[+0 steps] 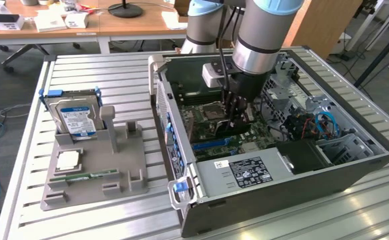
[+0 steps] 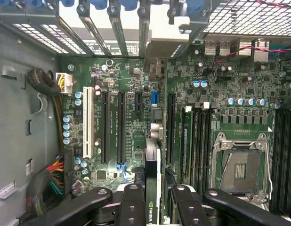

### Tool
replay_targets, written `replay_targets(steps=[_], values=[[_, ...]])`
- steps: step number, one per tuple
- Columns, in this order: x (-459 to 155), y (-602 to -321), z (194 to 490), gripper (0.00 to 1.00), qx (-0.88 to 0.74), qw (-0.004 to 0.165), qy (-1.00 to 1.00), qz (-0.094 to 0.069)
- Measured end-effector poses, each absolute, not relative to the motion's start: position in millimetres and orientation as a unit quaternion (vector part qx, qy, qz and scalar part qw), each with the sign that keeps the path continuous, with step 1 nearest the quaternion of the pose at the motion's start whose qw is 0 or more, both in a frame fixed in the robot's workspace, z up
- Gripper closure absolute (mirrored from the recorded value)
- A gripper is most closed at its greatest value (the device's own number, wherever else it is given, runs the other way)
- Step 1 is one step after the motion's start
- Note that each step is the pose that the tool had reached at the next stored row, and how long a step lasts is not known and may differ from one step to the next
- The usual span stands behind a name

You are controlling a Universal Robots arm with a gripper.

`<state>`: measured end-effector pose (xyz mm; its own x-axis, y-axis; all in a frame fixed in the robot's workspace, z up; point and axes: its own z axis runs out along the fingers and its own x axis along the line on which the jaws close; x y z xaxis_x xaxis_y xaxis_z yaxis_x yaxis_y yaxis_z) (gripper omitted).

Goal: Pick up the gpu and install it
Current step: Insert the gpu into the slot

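Note:
The gpu is a thin dark card held upright inside the open computer case, just above the motherboard. My gripper is shut on its upper edge. In the wrist view the gpu shows edge-on between my two black fingers, with a logo on its near end. It lies along the board between the long black expansion slots and another black slot. I cannot tell whether its lower edge touches a slot.
A grey holder on the slatted table at the exterior view's left carries a hard drive, a square processor and a green memory stick. Inside the case are the power supply, the processor socket and cable bundles.

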<state>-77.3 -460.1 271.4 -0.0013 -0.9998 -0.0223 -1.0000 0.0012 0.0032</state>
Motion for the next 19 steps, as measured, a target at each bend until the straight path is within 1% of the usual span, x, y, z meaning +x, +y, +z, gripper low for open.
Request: replay_targets(steps=[19], values=[[-84.6,-460.3,271.0,0.74,-0.709,0.007,0.705,0.009]])
